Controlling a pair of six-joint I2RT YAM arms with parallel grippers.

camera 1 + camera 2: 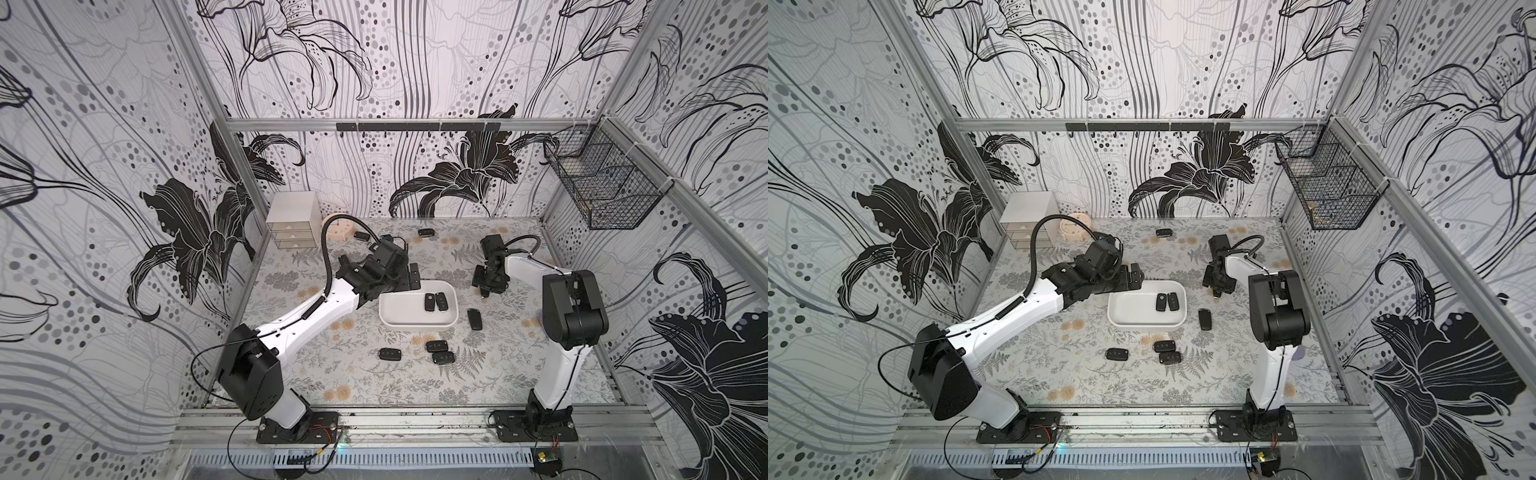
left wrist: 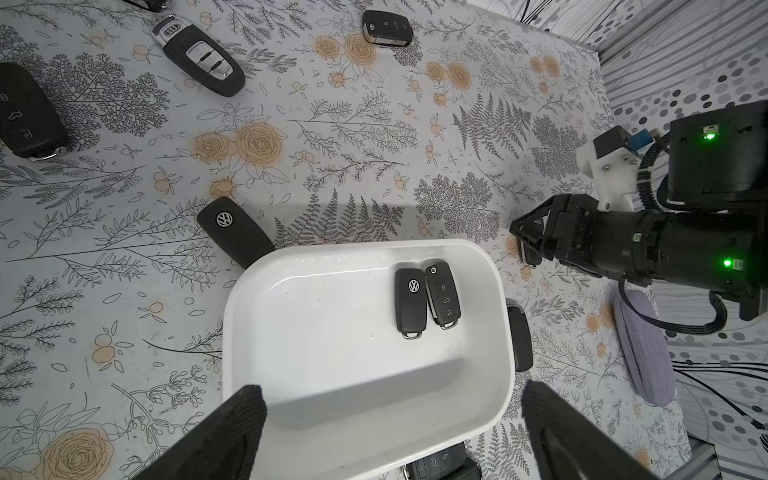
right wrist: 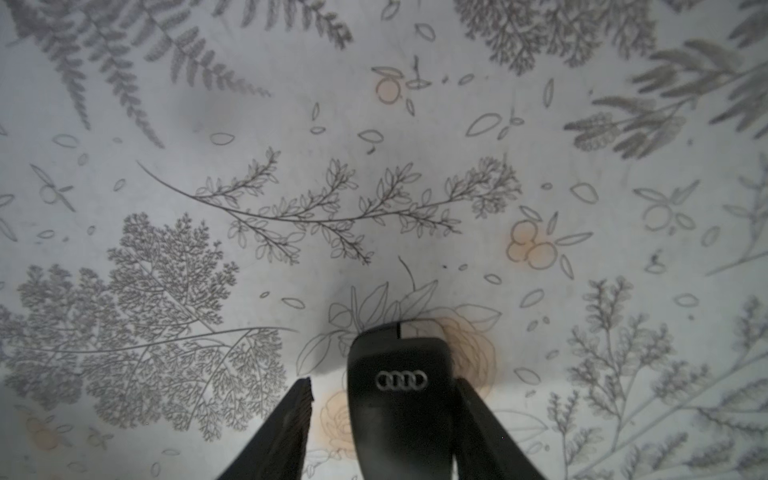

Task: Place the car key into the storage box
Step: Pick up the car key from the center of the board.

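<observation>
The Audi key (image 3: 401,361) is outside the storage box (image 1: 395,322), just past its far right corner, lying flat on the table between the fingers of the right gripper (image 3: 383,386). From the right wrist camera I see its four-ring badge facing the lens. One finger (image 3: 478,419) lies against the key's side and the other finger (image 3: 291,428) stands off with bare cloth showing in the gap, so that claw is part open around the key, not clamped.

Inside the box, two Volkswagen flip keys (image 2: 411,303) lie side by side, touching, near the right-hand wall. My left gripper (image 2: 395,388) hangs over the far left end of the box with its jaws spread wide and nothing between them.

Another black key (image 1: 474,319) lies on the floral tablecloth (image 1: 332,374) just beside the box's right wall. Three more keys (image 1: 437,345) sit in a loose group nearer the arm bases. Far back left stand a small white drawer cabinet (image 1: 292,226) and a pale round clock (image 1: 341,228); a black wire basket (image 1: 602,187) hangs on the right wall.
</observation>
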